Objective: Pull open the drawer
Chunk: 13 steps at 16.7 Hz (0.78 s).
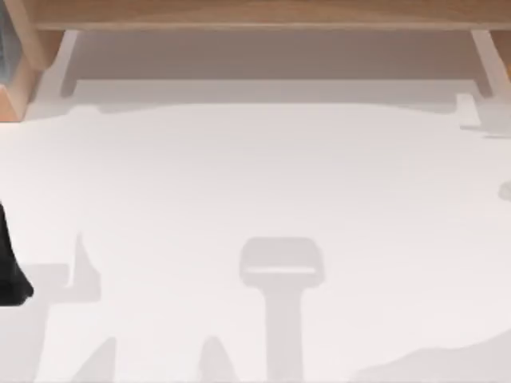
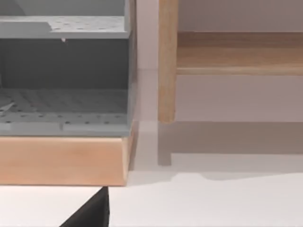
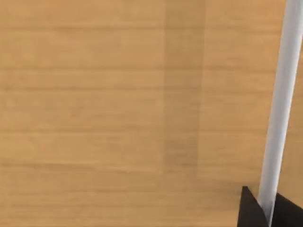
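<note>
Top view: a white table (image 1: 255, 199) with a wooden frame (image 1: 263, 14) along its far edge, and the left arm (image 1: 9, 263) as a dark shape at the table's left edge. Left wrist view: a grey perforated shelf unit (image 2: 64, 101) on a wooden base (image 2: 61, 161), beside a wooden post (image 2: 167, 61); a dark finger tip (image 2: 92, 213) shows, jaw state indeterminate. Right wrist view: the right gripper (image 3: 270, 210) is close against the wooden drawer front (image 3: 118, 113), its dark fingers (image 3: 248, 210) on either side of the white bar handle (image 3: 281, 104).
</note>
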Each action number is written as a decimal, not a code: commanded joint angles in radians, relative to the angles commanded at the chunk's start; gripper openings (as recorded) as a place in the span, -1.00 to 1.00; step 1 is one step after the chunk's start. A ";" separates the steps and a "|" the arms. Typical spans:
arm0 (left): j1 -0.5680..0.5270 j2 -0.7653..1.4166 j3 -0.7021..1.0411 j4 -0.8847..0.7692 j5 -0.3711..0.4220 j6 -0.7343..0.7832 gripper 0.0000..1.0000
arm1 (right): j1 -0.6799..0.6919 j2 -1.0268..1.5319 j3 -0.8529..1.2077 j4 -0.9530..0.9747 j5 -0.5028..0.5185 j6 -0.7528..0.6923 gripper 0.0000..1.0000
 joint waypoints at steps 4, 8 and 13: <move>0.000 0.000 0.000 0.000 0.000 0.000 1.00 | -0.041 -0.046 -0.114 0.066 -0.041 0.001 -1.00; 0.000 0.000 0.000 0.000 0.000 0.000 1.00 | -0.081 -0.090 -0.223 0.130 -0.080 0.001 -1.00; 0.000 0.000 0.000 0.000 0.000 0.000 1.00 | -0.083 -0.091 -0.228 0.136 -0.083 0.002 -1.00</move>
